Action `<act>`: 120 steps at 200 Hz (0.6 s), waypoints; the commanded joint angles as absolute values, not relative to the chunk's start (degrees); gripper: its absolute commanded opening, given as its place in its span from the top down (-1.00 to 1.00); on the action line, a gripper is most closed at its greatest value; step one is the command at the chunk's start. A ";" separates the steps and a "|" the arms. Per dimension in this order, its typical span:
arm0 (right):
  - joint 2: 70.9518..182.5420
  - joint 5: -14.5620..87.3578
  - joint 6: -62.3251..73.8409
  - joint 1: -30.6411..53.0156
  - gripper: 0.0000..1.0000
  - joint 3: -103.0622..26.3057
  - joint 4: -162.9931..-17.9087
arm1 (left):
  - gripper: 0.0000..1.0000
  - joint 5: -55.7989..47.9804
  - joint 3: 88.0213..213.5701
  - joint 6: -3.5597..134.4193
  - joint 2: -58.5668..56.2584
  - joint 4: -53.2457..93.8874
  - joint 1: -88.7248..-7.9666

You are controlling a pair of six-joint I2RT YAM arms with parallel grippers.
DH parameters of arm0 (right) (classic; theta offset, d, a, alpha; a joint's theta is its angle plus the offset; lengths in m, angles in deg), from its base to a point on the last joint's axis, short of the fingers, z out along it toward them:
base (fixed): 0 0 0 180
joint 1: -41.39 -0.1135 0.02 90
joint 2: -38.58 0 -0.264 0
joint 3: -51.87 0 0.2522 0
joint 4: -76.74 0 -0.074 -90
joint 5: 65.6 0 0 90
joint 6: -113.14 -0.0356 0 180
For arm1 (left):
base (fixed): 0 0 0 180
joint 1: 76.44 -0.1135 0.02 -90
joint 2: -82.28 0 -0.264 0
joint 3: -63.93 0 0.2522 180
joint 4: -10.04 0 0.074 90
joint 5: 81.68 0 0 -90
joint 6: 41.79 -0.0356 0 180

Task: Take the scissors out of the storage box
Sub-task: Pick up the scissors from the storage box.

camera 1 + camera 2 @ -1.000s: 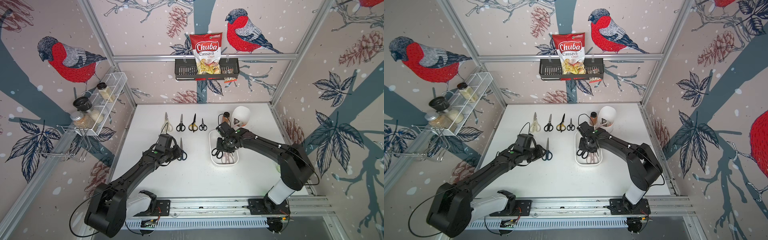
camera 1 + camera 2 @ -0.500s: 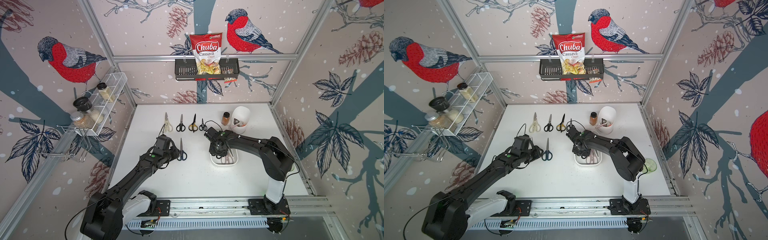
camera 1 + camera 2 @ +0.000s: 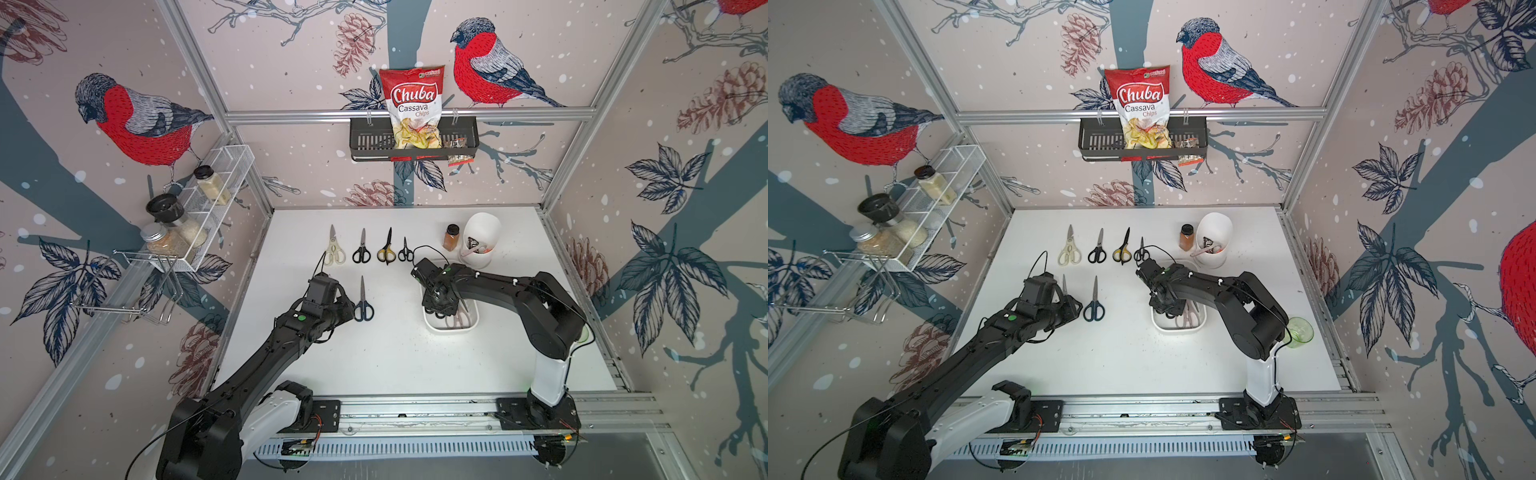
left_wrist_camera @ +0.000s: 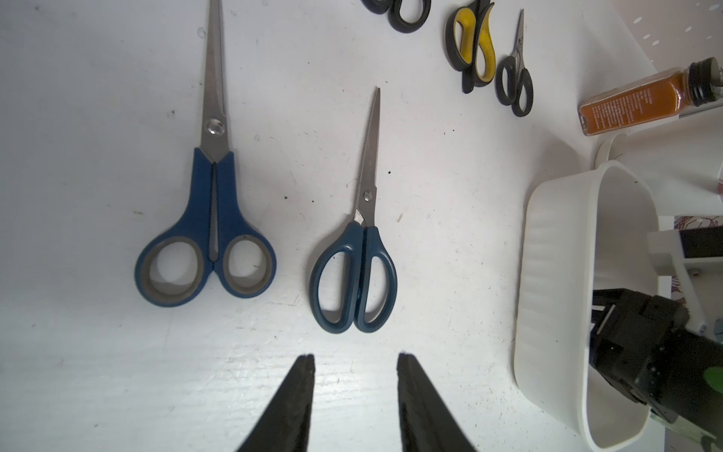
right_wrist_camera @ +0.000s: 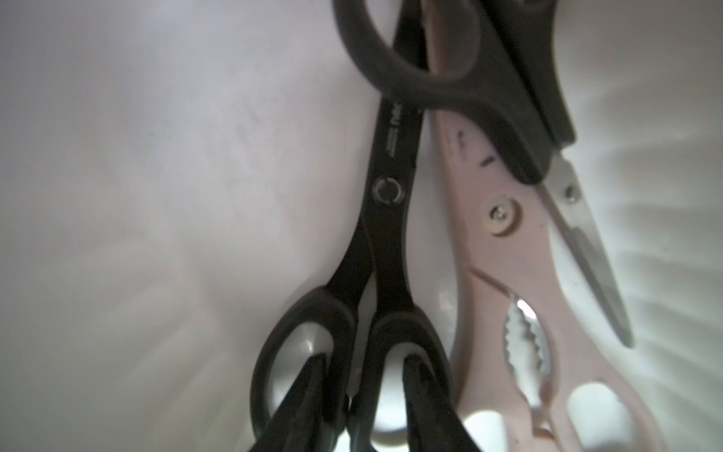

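The white storage box stands right of centre. My right gripper reaches down into it, open. One fingertip sits in each handle loop of the black scissors, either side of the inner handle bars. A pinkish pair and another black-handled pair lie beside it. My left gripper is open and empty just left of the dark blue scissors. Next to them lie blue-and-grey scissors, mostly hidden in the top views.
Further back lie cream scissors, black scissors, black-and-yellow scissors and small black scissors in a row. A spice bottle and a tall white cup stand behind the box. A green glass is by the right arm.
My right wrist has swung round and come down into the storage box, and its jaws have narrowed a little. The left arm has hardly moved.
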State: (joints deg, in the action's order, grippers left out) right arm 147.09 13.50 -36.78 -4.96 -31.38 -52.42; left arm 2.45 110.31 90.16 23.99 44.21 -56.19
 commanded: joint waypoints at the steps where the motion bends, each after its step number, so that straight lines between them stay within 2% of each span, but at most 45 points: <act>1: 147.44 13.95 -36.86 -4.62 0.24 -29.81 -53.37 | 0.20 2.65 110.69 89.11 24.01 45.41 -56.54; 37: 147.30 14.20 -35.08 -3.97 0.34 -27.35 -53.55 | 0.20 2.41 110.74 89.13 24.44 45.82 -56.98; 79: 146.09 13.87 -33.42 -3.26 0.69 -25.70 -53.46 | 0.20 2.08 110.58 89.88 24.71 45.52 -57.26; 120: 143.83 12.65 -31.00 -2.69 0.80 -27.20 -51.53 | 0.20 1.90 110.56 90.50 24.62 45.14 -57.28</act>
State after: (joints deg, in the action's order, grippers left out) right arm 144.23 13.33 -33.72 -3.10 -26.90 -57.42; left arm 2.25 110.36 90.05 24.54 45.12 -57.16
